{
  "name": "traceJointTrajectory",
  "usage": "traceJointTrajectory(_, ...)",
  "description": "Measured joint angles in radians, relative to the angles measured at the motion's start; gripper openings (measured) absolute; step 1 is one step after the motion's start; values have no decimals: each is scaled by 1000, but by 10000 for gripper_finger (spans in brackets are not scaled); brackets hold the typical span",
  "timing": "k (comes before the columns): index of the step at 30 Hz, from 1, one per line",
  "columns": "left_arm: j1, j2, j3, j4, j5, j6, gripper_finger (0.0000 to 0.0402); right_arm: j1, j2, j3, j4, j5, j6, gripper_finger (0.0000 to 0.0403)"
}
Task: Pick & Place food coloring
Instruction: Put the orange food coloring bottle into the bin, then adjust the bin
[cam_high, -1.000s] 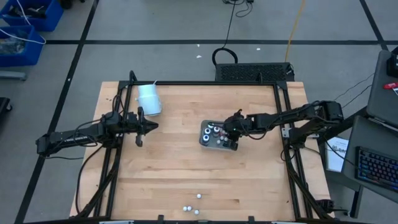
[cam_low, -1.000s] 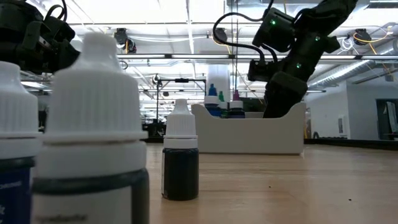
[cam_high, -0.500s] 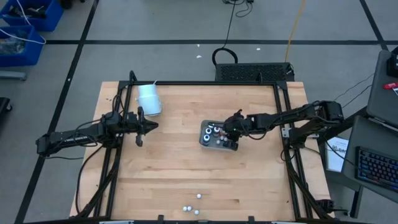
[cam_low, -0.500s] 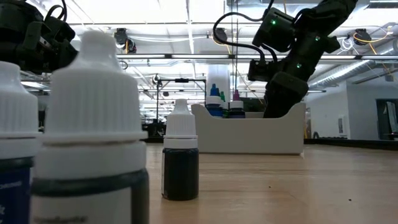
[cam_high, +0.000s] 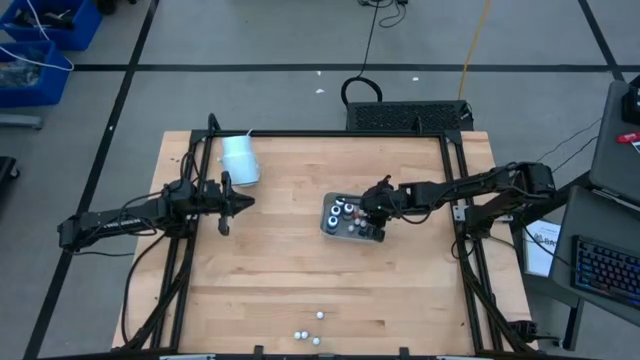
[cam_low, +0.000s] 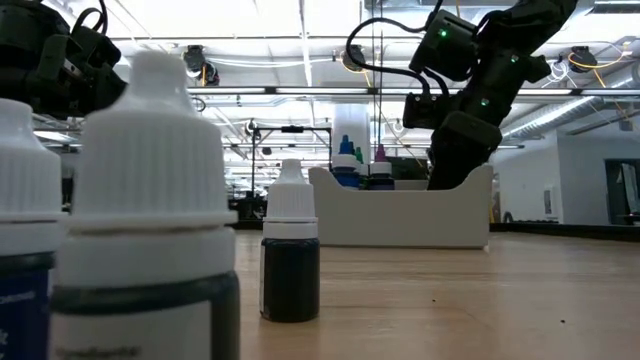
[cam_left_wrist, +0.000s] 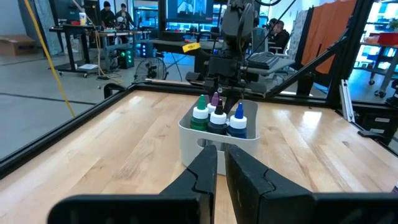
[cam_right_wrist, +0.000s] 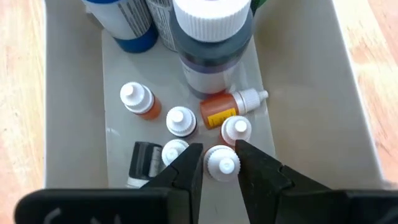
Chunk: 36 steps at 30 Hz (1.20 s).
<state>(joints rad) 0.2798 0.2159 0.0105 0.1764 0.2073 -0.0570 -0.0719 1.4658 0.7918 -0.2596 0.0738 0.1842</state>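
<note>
A white rectangular tray (cam_high: 330, 230) stands mid-table with large food coloring bottles (cam_left_wrist: 217, 118) at one end and several tiny white-capped ones (cam_right_wrist: 180, 121) on its floor (cam_right_wrist: 118, 155). One orange-labelled tiny bottle (cam_right_wrist: 224, 111) lies on its side. My right gripper (cam_right_wrist: 217, 152) reaches down into the tray (cam_right_wrist: 74, 93), part open around one tiny bottle's cap. My left gripper (cam_high: 246, 203) hovers level and shut left of the tray, touching nothing. Four more tiny bottles (cam_high: 310, 332) stand upright on their bases by the near edge. My right gripper has the white cap (cam_right_wrist: 225, 163) of a tiny bottle between its two fingers. The fingers slant down into the tray from the table's right. The bottle's body is hidden under the cap and fingers, so whether it stands on the tray floor cannot be told.
A pale-blue-white cup (cam_high: 240, 160) lies at the far left of the table. The black frame rails (cam_high: 455, 200) run along the table's edges. Bare wood stretches between the tray and the near-edge bottles (cam_low: 290, 250).
</note>
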Motion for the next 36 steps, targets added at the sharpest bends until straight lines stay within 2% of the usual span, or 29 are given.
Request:
traceJointTrajectory(10,0,0,0,0,0,0,37,0,-1,0,-5,0,1,85)
traceJointTrajectory(19,0,0,0,0,0,0,37,0,-1,2,-7,-1,17,146)
traceJointTrajectory(29,0,0,0,0,0,0,37,0,-28,5,-29,0,16,136)
traceJointTrajectory(36,0,0,0,2,0,0,37,0,-96,86,-149,7,-2,139)
